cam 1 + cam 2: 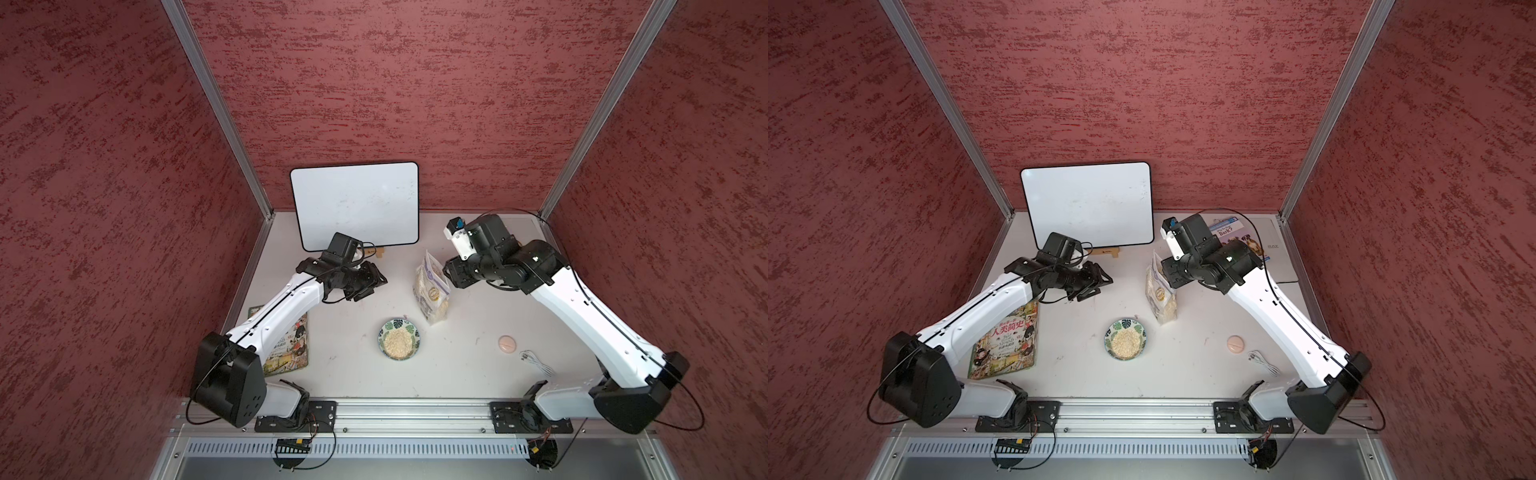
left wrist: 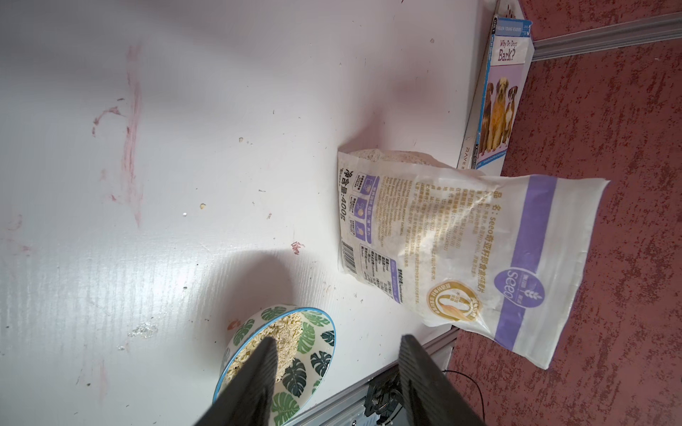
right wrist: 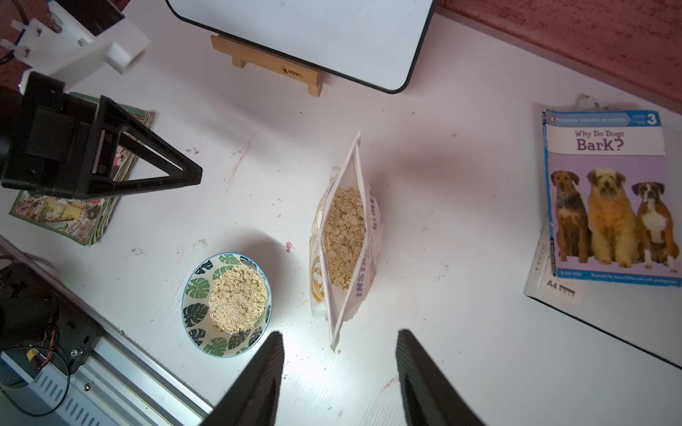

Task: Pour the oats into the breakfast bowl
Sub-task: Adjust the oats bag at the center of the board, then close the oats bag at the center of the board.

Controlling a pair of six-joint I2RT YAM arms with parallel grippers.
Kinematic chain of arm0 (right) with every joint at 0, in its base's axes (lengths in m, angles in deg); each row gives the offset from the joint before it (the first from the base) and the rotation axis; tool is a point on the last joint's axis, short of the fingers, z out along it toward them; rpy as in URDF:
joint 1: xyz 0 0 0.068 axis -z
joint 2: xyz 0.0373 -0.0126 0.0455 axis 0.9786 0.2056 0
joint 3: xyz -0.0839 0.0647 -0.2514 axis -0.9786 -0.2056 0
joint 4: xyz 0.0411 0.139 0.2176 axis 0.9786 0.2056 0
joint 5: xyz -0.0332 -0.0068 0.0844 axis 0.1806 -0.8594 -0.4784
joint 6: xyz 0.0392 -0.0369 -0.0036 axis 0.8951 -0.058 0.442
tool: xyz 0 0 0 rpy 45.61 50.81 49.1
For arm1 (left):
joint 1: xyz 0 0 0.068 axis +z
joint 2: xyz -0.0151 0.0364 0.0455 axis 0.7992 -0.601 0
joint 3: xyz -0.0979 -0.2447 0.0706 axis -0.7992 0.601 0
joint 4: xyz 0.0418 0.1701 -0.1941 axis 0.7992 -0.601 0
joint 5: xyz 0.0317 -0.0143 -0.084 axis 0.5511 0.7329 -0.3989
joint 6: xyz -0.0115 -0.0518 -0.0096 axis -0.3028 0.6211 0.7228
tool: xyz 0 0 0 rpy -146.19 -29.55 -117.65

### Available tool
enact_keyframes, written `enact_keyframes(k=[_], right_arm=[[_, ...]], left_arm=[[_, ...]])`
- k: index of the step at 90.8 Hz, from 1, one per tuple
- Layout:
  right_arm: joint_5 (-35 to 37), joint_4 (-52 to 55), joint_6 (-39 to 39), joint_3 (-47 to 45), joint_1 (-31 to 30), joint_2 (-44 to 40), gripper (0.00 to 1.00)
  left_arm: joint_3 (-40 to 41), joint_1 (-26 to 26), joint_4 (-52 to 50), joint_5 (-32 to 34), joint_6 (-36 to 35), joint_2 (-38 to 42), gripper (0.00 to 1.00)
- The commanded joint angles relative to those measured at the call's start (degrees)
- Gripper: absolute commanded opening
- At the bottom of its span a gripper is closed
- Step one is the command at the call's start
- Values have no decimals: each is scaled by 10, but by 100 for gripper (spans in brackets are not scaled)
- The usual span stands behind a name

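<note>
White table (image 1: 457,374) — one oats bag (image 1: 432,291), one filled breakfast bowl (image 3: 197,291), two books (image 3: 609,206); left hand (image 2: 337,339), right hand (image 3: 340,333) both apart.

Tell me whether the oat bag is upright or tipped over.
Upright, with its mouth open. The oat bag stands on its base beside the breakfast bowl; the right wrist view looks down on flakes inside.

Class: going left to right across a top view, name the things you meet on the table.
illustrated book → breakfast bowl → oats bag → pink disc → white cable. Whiteboard and dog book overlap others: left out.
</note>
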Motion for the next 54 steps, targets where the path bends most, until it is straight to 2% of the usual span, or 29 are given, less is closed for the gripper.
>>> enact_keyframes(k=[1, 12, 23, 54], right_arm=[[-34, 80, 23, 5, 5, 27, 54], [-52, 75, 24, -5, 5, 30, 60], [-60, 63, 25, -6, 4, 38, 60], [-20, 37, 18, -5, 4, 102, 46]], left_arm=[[-17, -10, -1, 12, 2, -8, 56], [-24, -15, -2, 14, 3, -13, 56], [-34, -22, 0, 13, 4, -21, 56], [-45, -39, 43, -6, 10, -45, 57]])
